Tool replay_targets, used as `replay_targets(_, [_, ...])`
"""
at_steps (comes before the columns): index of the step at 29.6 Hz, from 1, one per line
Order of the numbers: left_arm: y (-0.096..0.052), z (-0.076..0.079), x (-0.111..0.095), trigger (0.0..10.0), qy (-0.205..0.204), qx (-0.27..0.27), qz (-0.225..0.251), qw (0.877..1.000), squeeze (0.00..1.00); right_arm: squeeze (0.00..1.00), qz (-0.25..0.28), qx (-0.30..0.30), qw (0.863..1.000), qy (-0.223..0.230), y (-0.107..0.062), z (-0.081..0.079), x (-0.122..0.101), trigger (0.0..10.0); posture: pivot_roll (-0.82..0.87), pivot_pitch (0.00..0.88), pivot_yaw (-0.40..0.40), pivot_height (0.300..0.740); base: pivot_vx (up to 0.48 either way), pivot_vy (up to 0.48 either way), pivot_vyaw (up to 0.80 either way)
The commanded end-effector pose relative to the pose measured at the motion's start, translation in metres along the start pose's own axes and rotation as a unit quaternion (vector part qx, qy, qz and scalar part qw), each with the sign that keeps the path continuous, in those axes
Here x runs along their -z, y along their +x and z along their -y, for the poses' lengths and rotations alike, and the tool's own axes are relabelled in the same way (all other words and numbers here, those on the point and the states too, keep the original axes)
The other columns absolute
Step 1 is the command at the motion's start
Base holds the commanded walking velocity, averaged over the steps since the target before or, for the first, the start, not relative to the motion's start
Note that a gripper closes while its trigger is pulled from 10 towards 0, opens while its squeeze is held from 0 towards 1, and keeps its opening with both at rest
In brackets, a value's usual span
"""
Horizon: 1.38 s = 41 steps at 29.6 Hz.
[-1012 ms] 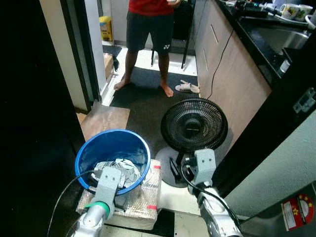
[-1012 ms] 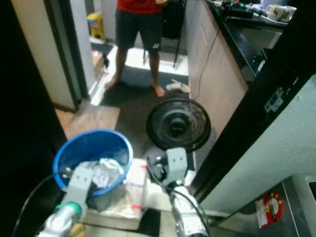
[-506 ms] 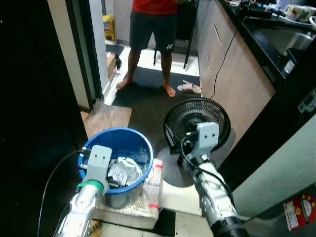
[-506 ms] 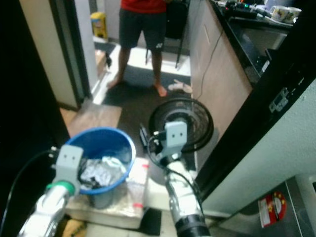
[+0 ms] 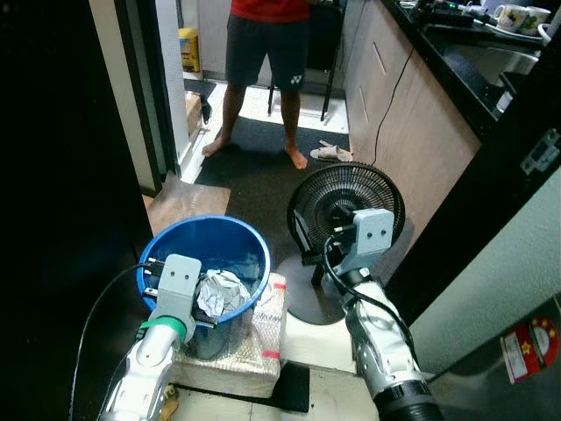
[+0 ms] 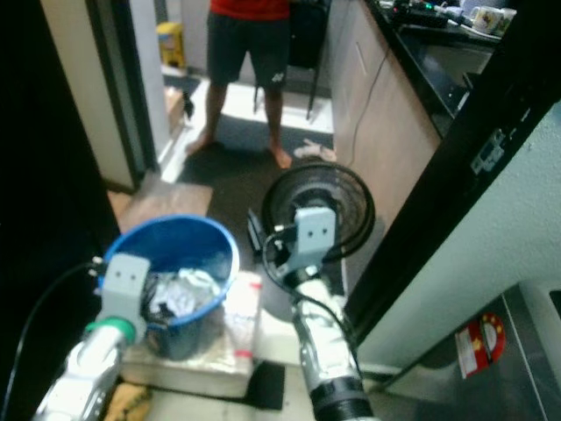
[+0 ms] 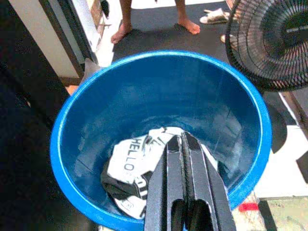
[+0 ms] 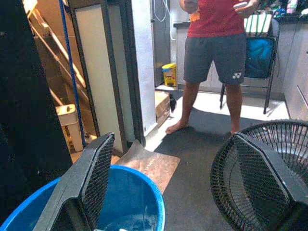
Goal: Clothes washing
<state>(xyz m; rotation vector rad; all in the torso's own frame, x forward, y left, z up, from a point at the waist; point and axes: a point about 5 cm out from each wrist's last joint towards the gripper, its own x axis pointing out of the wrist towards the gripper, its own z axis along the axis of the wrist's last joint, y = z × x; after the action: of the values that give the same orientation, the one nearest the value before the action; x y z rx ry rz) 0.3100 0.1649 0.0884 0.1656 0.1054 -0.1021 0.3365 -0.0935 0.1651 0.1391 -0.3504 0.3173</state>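
Blue bucket (image 5: pixel 210 254) sits on a plastic-wrapped block (image 5: pixel 254 346) on the floor; crumpled white printed garment (image 7: pixel 137 161) lies at its bottom, loose, not gripped; left gripper (image 7: pixel 183 144) hovers over the bucket's near rim, jaws clenched tight together with nothing between them, tips just above the cloth; right gripper (image 8: pixel 173 168) is raised in front of the black floor fan (image 5: pixel 344 206), jaws released and spread wide, empty, bucket rim to one side and fan grille to the other in its wrist view; person (image 5: pixel 267 53) in red top and dark shorts stands barefoot in the doorway beyond, slippers (image 5: pixel 331 153) nearby, well apart from the robot.

Change over the last second: both arms have come up from low at the frame bottom; left wrist now sits level with the bucket rim beside the garment, right arm has lifted to fan height; the head view shifted a little too, so the camera moved; bucket and garment look unmoved.

Judgement: early reach phase, clothes not yet picked up; left jaws need to open before dropping onto the garment; risk is knocking the bucket off its block, or the right arm brushing the fan.
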Motion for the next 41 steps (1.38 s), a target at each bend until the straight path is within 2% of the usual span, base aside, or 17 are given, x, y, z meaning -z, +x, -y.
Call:
replay_targets(1, [-0.001,0.003,0.003,10.0,-0.002,0.005,-0.008,1.000,0.00,0.00,-0.007,0.002,1.000,0.004,-0.002,0.000,0.002,10.0,0.05,0.073,-0.020,0.638,0.000,0.000,0.00])
replay_targets(12, [-0.002,0.002,-0.001,10.0,-0.007,0.003,-0.007,1.000,0.00,0.00,-0.008,0.000,1.000,0.008,-0.002,-0.002,-0.001,10.0,0.05,0.077,-0.022,0.613,0.000,0.000,0.00])
replay_targets(14, [-0.001,0.003,-0.010,10.0,-0.017,0.004,0.006,1.000,0.00,0.00,0.003,-0.003,1.000,0.011,0.001,-0.003,-0.009,10.0,0.05,0.080,-0.022,0.603,0.000,0.000,0.00])
replay_targets(16, [-0.001,0.003,-0.010,10.0,-0.017,0.004,0.006,1.000,0.00,0.00,0.003,-0.003,1.000,0.011,0.001,-0.003,-0.009,10.0,0.05,0.080,-0.022,0.603,0.000,0.000,0.00])
replay_targets(18, [0.001,0.005,-0.023,10.0,-0.025,0.007,0.025,0.999,0.00,0.00,0.011,-0.004,1.000,0.012,0.004,-0.003,-0.014,10.0,0.05,0.082,-0.022,0.593,0.000,0.000,0.00])
replay_targets(22, [0.002,0.007,-0.032,10.0,-0.026,0.009,0.038,0.999,0.00,0.00,0.011,-0.004,1.000,0.013,0.004,-0.003,-0.015,10.0,0.06,0.082,-0.022,0.583,0.000,0.000,0.00])
replay_targets(41, [0.001,0.006,-0.035,10.0,-0.025,0.010,0.034,0.999,0.00,0.00,0.002,-0.006,1.000,0.020,0.002,-0.006,-0.014,10.0,0.06,0.088,-0.019,0.513,0.000,0.000,0.00])
